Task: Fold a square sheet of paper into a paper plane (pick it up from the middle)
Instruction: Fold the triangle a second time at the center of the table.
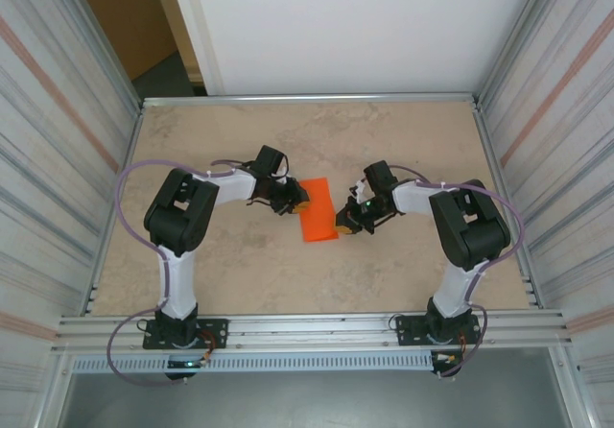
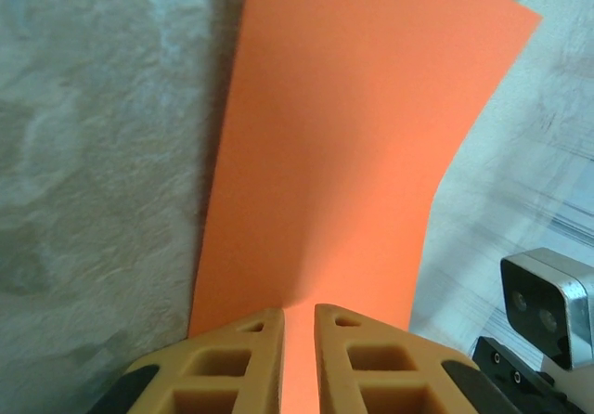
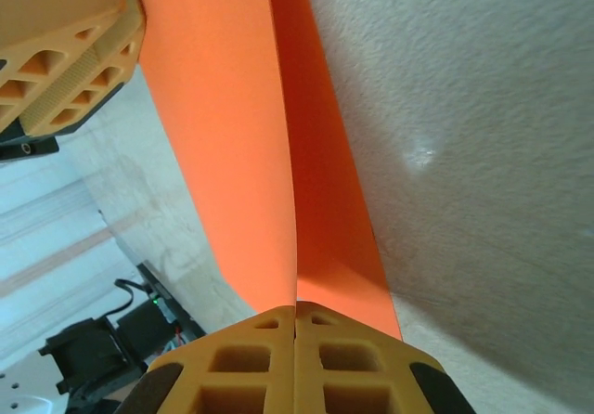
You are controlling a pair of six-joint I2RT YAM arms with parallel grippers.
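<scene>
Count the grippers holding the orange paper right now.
1. The left gripper is part open around the orange sheet's left edge; the right gripper is shut on its right edge.

table (image 1: pixel 240 265): beige, stone-look | side walls (image 1: pixel 48 159): ribbed | back panel (image 1: pixel 355 25): white | front rail (image 1: pixel 317 324): perhaps aluminium

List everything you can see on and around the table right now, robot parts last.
Sheet of paper: one, bright orange, mid-table, folded over, between the two grippers.
Table: one, beige marbled, under everything.
Side walls: two, ribbed grey, left and right of the table.
Back panel: one, white, beyond the far edge.
Arms: two, black and white, bases at the near edge.
Left gripper: one, tan fingers, part open around the paper's left side.
Right gripper: one, tan fingers, shut on the paper's right side.
</scene>
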